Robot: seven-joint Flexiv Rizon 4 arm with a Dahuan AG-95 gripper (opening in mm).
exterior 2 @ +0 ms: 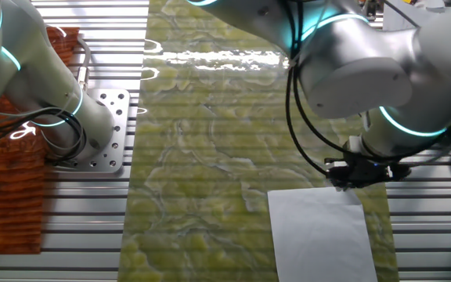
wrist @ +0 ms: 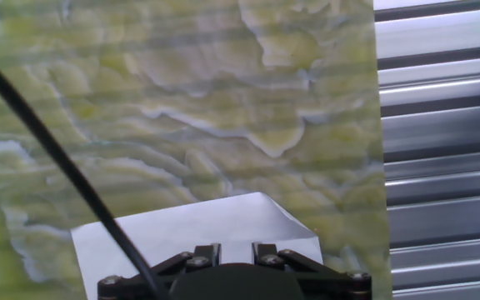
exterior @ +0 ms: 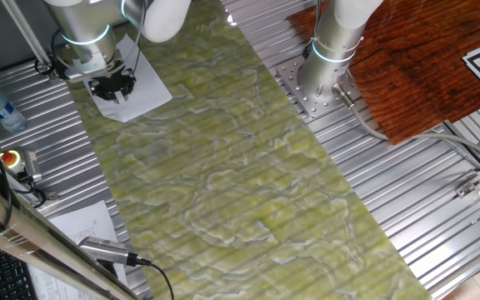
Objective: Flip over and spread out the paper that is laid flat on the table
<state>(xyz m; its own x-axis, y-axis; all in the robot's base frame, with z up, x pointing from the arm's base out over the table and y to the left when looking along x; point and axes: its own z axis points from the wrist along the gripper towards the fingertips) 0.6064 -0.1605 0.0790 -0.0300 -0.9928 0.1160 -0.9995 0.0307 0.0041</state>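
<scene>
- Centrally, the thin white blank rectangular sheet of paper (exterior 2: 320, 233) lies on the long green-yellow marbled stone worktop (exterior: 223, 158), close to one end of it and beside one long edge.
- Its surface is plain and unprinted; in the hand view the paper (wrist: 198, 237) shows one corner lifted in a slight curl, the rest lying flat.
- In the other fixed view the sheet's long axis runs roughly along the length of the worktop (exterior 2: 202, 157), with one short edge under the hand and the far short edge cut off by the bottom of the picture.
- In one fixed view the paper (exterior: 144, 87) sits skewed, its corners pointing obliquely across the worktop.
- The black two-finger hand (exterior: 113, 87) hangs over the sheet, near its short edge; the hand (exterior 2: 360, 174) appears at that same edge in the other fixed view.
- The fingers are slightly parted; whether they touch the paper cannot be told.
- A ribbed silver metal surface (wrist: 440, 150) borders the worktop (wrist: 182, 108) on one side.
</scene>
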